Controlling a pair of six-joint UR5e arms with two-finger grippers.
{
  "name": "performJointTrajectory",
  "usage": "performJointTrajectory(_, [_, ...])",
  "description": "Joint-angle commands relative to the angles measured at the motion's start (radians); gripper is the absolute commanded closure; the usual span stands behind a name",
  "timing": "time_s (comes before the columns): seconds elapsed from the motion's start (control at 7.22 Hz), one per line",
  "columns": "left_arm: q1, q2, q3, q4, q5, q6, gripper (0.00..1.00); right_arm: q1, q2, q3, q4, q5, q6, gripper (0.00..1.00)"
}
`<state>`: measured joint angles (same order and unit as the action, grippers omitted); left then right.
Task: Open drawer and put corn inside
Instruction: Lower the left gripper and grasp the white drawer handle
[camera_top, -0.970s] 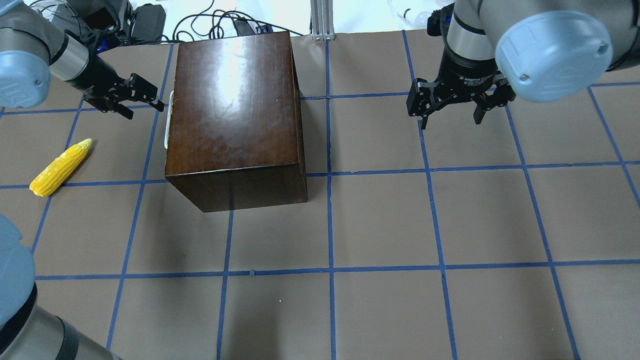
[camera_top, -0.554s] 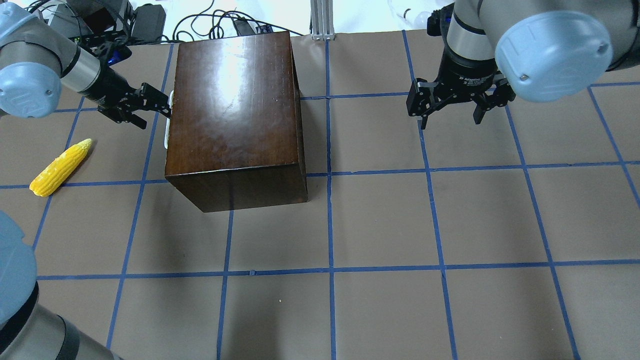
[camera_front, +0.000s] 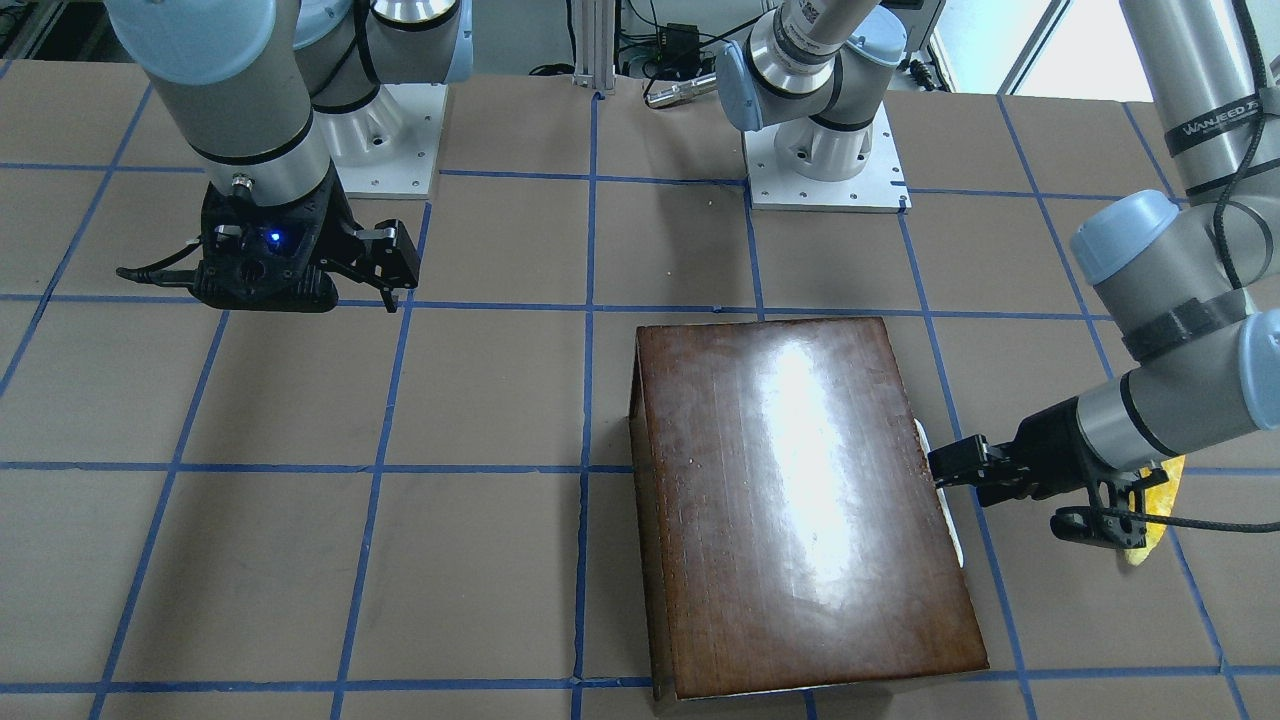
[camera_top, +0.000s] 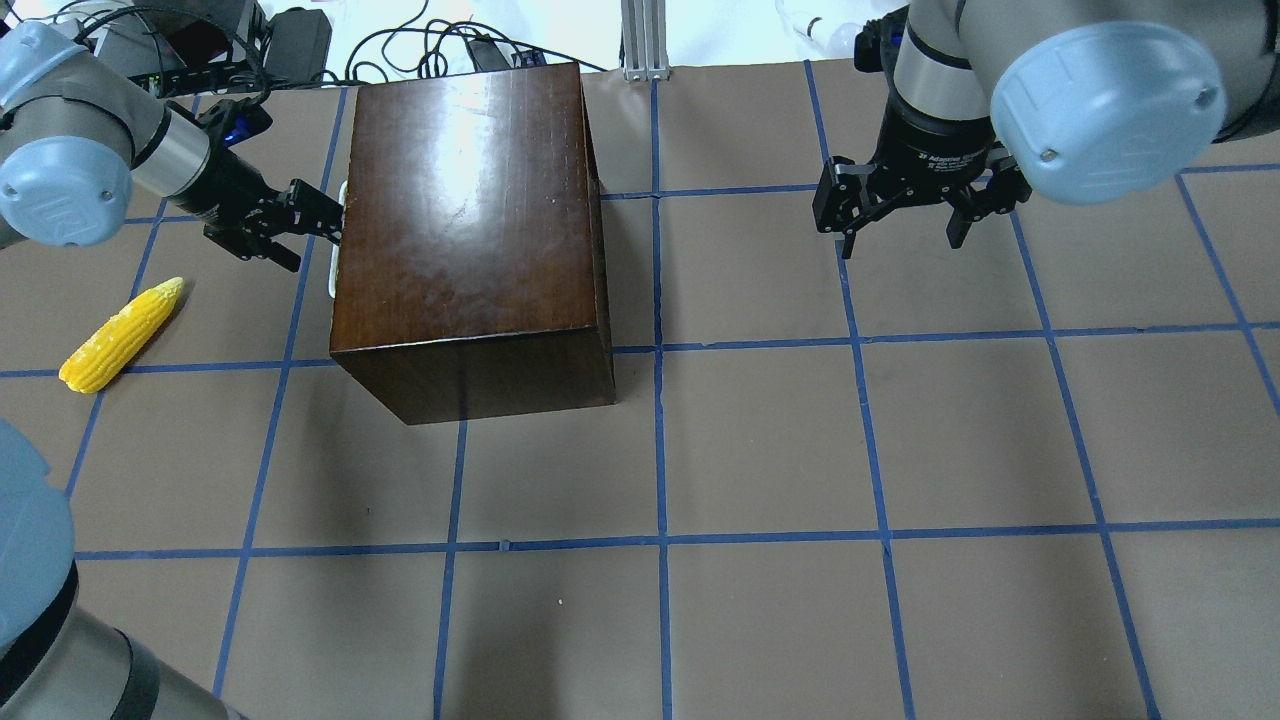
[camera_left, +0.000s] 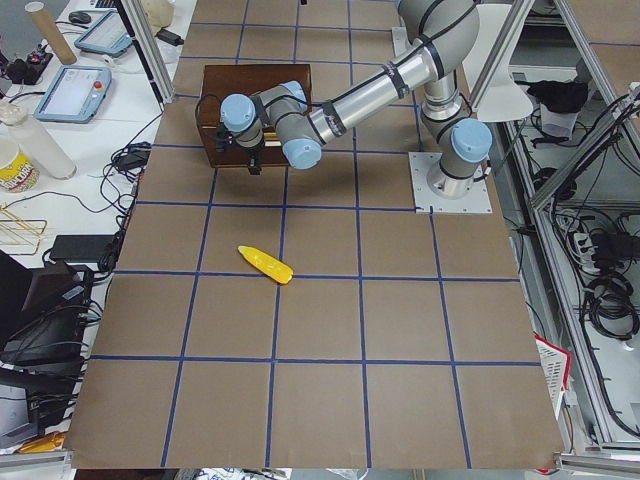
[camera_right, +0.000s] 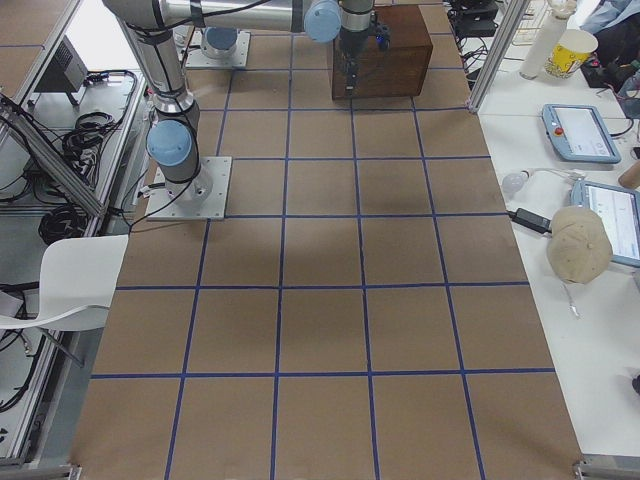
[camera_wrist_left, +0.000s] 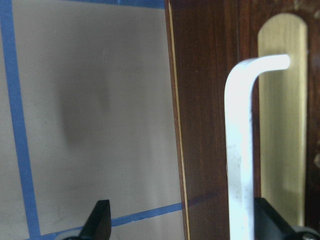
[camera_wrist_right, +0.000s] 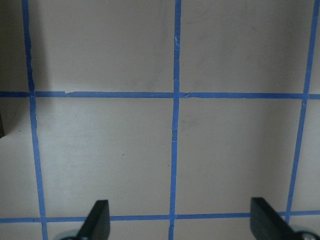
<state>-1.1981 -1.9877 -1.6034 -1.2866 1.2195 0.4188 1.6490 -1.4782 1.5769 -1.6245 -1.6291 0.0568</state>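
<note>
Drawer-opening step: the left fingers (camera_wrist_left: 101, 223) sit open astride the whitish bent handle (camera_wrist_left: 239, 150) of the shut dark-brown wooden drawer (camera_wrist_left: 210, 100). Next, I'd say: pinch it, pull straight out. The bumpy yellow corn cob (camera_top: 120, 335) lies on the brown counter (camera_top: 760, 450), well apart; the right fingers (camera_wrist_right: 100, 222) hang open

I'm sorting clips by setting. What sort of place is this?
Most likely a robotics lab or test cell: two industrial arms bolted to base plates on a table gridded with blue tape, teach pendants on a side bench, and loose cables by the frame.
</note>
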Motion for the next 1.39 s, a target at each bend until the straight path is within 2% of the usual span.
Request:
performJointTrajectory(0.0, [0.000,0.000,-0.007,0.000,0.000,0.000,0.00,0.000,0.001,0.000,0.000,-0.002,0.000,0.00])
performJointTrajectory(1.25, [0.015,-0.013,0.017,0.001,0.008,0.041,0.00,0.000,0.001,0.000,-0.001,-0.002,0.000,0.00])
